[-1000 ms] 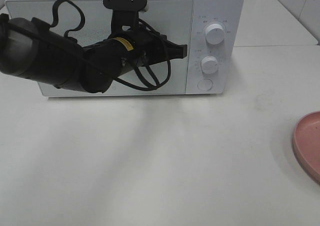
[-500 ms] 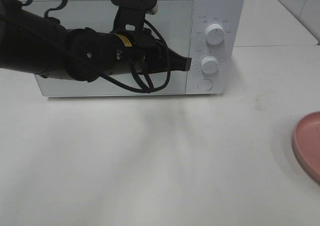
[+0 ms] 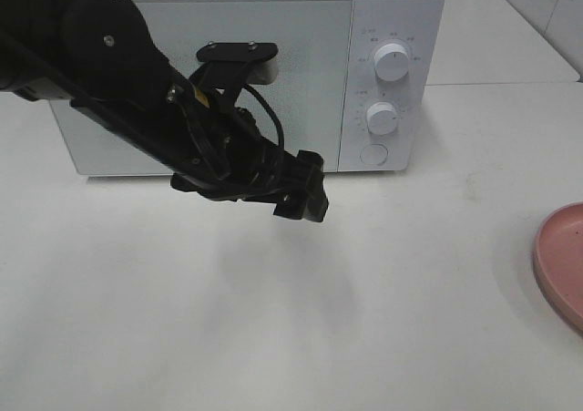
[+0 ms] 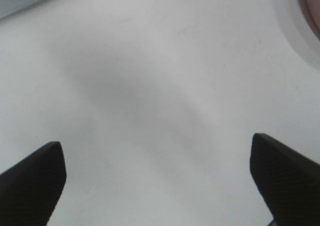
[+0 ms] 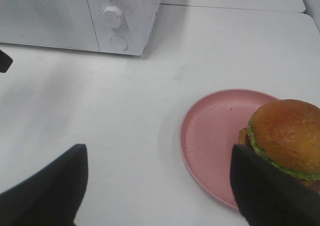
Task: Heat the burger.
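Microwave (image 3: 246, 74) door shut behind the wide-open left end effector (image 3: 305, 197); burger (image 5: 287, 136) unheated on its plate (image 5: 212, 136) beside the open, empty right end effector (image 5: 155, 186)

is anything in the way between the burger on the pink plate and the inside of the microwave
Yes: the microwave door is shut, so the burger on the pink plate cannot go in yet. The left gripper hangs in front of that door, fingers apart. The table between plate and microwave shows nothing else.

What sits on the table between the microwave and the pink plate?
Nothing: in the right wrist view, only bare white table separates the microwave from the pink plate.
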### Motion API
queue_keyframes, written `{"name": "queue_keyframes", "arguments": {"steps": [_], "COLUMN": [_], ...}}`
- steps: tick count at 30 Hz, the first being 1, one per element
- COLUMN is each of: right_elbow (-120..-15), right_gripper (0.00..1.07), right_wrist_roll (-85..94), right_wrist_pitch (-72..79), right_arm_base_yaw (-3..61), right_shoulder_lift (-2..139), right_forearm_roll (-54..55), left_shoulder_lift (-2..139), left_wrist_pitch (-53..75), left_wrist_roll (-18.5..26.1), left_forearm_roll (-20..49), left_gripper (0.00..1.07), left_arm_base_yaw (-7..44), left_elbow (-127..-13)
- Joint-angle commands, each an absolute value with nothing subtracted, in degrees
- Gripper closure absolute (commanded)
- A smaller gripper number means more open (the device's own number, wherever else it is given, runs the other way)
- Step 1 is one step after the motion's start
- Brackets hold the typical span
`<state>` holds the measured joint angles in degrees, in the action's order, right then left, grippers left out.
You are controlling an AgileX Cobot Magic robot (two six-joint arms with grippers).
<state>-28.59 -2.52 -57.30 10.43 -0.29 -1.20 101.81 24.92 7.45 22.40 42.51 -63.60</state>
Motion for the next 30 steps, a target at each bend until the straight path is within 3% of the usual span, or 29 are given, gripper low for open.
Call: {"name": "queue_keyframes", "arguments": {"steps": [1, 7, 9, 12, 14, 24, 25, 30], "right_elbow": [-28.48, -28.48, -28.48, -28.48, -28.48, -28.48, -28.48, -28.48], "right_gripper": [0.31, 0.31, 0.31, 0.31, 0.31, 0.31, 0.31, 0.31], "right_wrist_roll": [-1.83, -1.83, -1.78, -1.78, -1.83, -1.83, -1.83, -1.83], "right_wrist_pitch": [-57.01, -57.01, -57.01, -57.01, -57.01, -57.01, -57.01, -57.01], "right_arm_base_yaw": [10.08, 10.08, 10.08, 10.08, 10.08, 10.08, 10.08, 10.08], "right_shoulder_lift": [-1.89, -1.89, -1.89, -1.89, -1.89, -1.89, -1.89, -1.89], "right_forearm_roll": [-1.2, -1.2, -1.2, -1.2, -1.2, -1.2, -1.2, -1.2], "left_shoulder_lift": [100.21, 97.69, 96.31, 95.34, 93.85, 87.32, 85.14, 78.67], "left_wrist_pitch": [30.14, 41.37, 45.49, 47.5, 50.76, 57.12, 57.52, 57.58], "left_wrist_roll": [6.99, 5.9, 2.41, 0.63, -1.03, -1.09, -1.09, -1.09], "left_forearm_roll": [20.23, 16.04, 14.95, 13.52, 11.69, 9.57, 9.28, 8.71], "left_gripper": [0.07, 0.07, 0.07, 0.07, 0.07, 0.07, 0.07, 0.07], "left_arm_base_yaw": [42.23, 42.17, 40.85, 39.02, 35.52, 22.06, 18.56, 11.12], "left_elbow": [-63.48, -63.48, -63.48, -63.48, -63.48, -61.76, -59.93, -53.4]}}
